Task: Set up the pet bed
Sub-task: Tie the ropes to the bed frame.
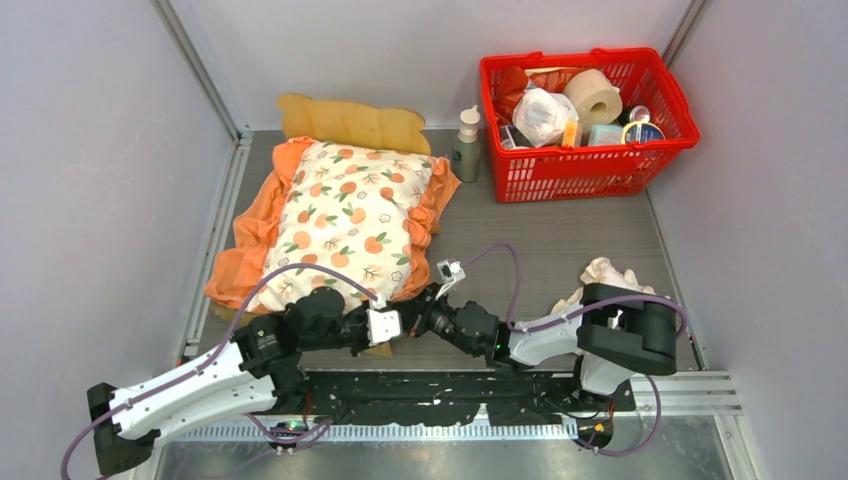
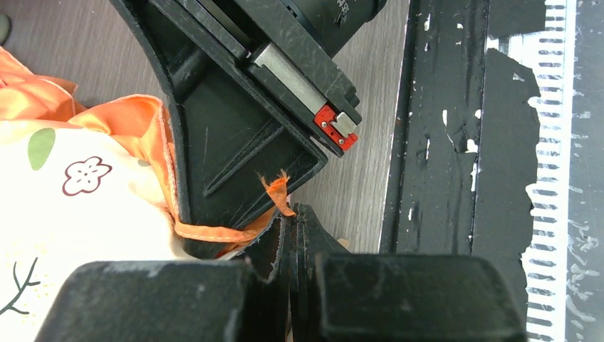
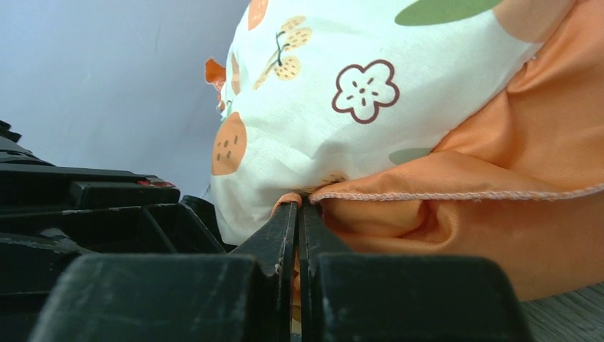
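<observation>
One light-wood pet bed (image 1: 350,122) lies on the left of the table (image 1: 560,240), with its wavy headboard toward the back wall. A cream, orange-print cushion (image 1: 350,215) with orange ruffles covers it. A red basket (image 1: 570,170) full of items stands at the back right, with a bottle (image 1: 467,145) just beside it. A small frilled pillow (image 1: 605,272) lies by the right arm. At the cushion's near right corner, the left gripper (image 2: 292,221) and right gripper (image 3: 299,210) meet, each with fingers pressed together, pinching the ruffle.
</observation>
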